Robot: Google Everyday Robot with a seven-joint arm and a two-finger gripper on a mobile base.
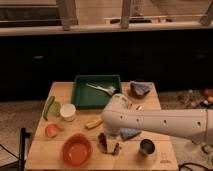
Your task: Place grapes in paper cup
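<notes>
The grapes, a small dark reddish cluster, lie on the wooden table near its front edge, between the orange bowl and the metal cup. My gripper hangs from the white arm and points down, right above the grapes, close to the tabletop. The paper cup, short and white, stands upright at the left of the table, well apart from the gripper, behind and to its left.
An orange bowl sits front left, a shiny metal cup front right. A green tray with a utensil stands at the back. A yellow item, a peach-coloured fruit, a green item and blue packets lie around.
</notes>
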